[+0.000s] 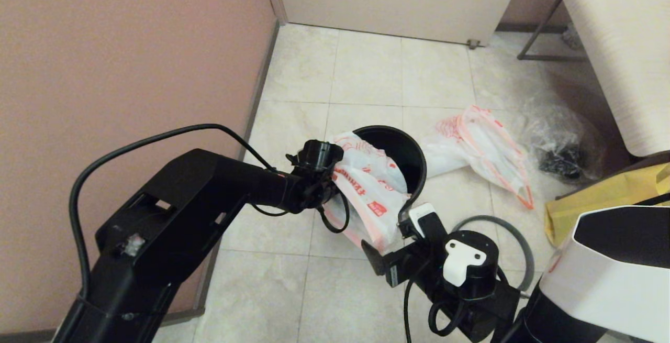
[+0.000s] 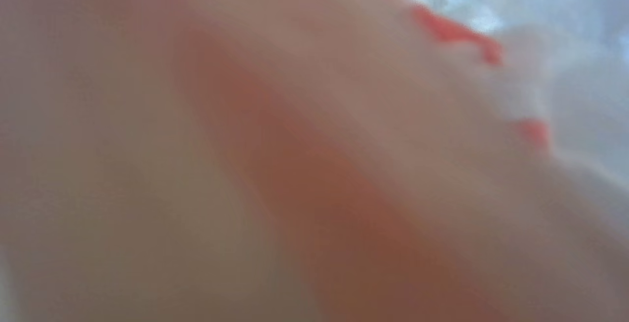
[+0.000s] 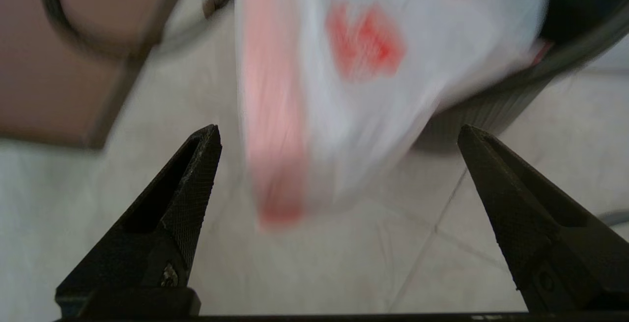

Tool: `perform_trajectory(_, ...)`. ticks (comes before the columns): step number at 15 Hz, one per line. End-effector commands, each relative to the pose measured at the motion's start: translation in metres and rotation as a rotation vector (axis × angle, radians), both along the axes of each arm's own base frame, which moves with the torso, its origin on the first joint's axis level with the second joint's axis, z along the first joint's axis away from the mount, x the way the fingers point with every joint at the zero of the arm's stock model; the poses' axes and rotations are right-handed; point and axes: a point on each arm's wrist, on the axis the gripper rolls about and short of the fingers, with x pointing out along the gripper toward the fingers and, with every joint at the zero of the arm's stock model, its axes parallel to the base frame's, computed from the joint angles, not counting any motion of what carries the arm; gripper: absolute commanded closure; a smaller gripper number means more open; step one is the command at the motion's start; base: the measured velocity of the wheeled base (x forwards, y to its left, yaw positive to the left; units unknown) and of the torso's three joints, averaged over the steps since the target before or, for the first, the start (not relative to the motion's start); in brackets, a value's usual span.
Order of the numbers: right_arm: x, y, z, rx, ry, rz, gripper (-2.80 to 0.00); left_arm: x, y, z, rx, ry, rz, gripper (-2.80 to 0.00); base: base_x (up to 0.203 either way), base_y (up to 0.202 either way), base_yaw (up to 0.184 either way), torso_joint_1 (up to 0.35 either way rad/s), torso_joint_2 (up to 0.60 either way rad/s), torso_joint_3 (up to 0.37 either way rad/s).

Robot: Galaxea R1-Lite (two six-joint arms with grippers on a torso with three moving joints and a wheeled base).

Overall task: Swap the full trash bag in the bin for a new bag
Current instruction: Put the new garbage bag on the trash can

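- Reaching in from five o'clock of the head view, the right gripper (image 1: pixel 390 243) stands with its jaws spread wide and empty; its wrist view shows the hanging end of the new bag (image 3: pixel 344 115) just beyond the tips.
- Lying on the tiles beside that arm is a loose grey hoop (image 1: pixel 515 233).
- At centre, the new bag (image 1: pixel 366 191) drapes over the near-left rim of the bin (image 1: pixel 413 159) — part inside, part hanging outside.
- At nine o'clock of the bin, the left gripper (image 1: pixel 335 183) looks pinched on the bag's edge.
- Farther off, at two o'clock, the full trash bag (image 1: pixel 481 146) lies on the floor — already out.
- Lining the bin appears to be the step in hand; next, the right gripper would need to catch the loose end and spread the mouth.
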Motion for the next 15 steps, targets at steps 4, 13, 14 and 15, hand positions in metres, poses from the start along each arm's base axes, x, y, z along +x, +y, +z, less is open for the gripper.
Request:
perform_trajectory(4, -0.005, 0.003, 0.005, 0.048, -0.006, 0.012, -2.80, 0.001, -0.003, -0.003, -0.001, -0.001, 0.001, 0.00, 0.000, 0.000, 0.000, 0.000, 0.00, 0.000)
perform_trajectory(13, -0.052, 0.012, 0.014, -0.042, 0.036, 0.091, 0.00, -0.005, 0.002, 0.014, 0.004, -0.017, 0.051, 0.00, 0.000, 0.000, 0.000, 0.000, 0.00, 0.000)
perform_trajectory(14, -0.047, 0.017, 0.013, -0.057, 0.036, 0.087, 0.00, -0.007, 0.001, 0.015, 0.001, -0.018, 0.048, 0.00, 0.000, 0.000, 0.000, 0.000, 0.00, 0.000)
perform_trajectory(15, -0.039, 0.020, 0.012, -0.068, 0.029, 0.074, 0.00, -0.009, 0.002, 0.019, -0.010, -0.019, 0.047, 0.00, 0.000, 0.000, 0.000, 0.000, 0.00, 0.000)
